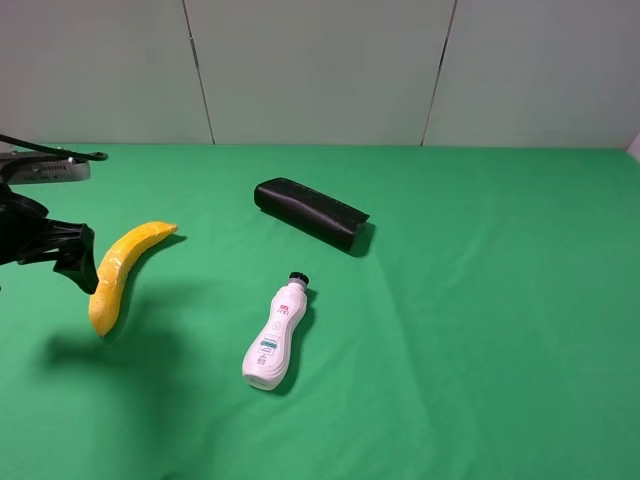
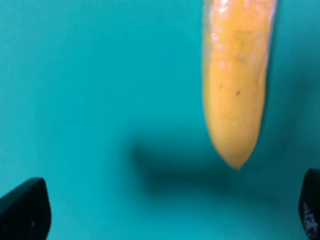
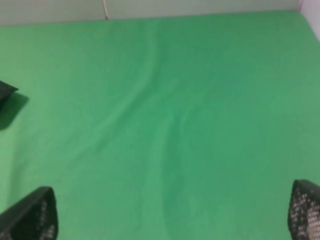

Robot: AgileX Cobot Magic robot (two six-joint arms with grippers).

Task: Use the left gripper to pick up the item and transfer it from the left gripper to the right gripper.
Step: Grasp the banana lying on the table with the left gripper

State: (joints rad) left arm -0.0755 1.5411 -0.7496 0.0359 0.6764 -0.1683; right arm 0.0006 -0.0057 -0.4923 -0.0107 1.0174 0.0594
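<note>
The left pincer is released. Its two black fingers stand far apart at the edges of its wrist view, with only green cloth between them. Just past the fingertips is the banana. Its glossy yellow end points toward the gap, nearer one finger than the other, and is clamped by neither. From the high camera this pincer sits at the far left of the worktop. One black finger meets the banana's left side about halfway along, but whether they touch or only overlap cannot be told. The banana curves from a tip aimed to the rear and right down to an end nearer the camera. A dark shadow lies on the cloth a little apart from it, and whether the fruit rests on the cloth or hangs above it is unclear. To the right, near the middle of the worktop, a white bottle lies on its side with its black cap toward the rear. Behind the bottle and apart from it, a long black case lies aslant. Pale wall panels close the back. The right pincer is outside the high view. Its wrist view shows it released too, with its fingers wide apart over creased green cloth and nothing between them.
</note>
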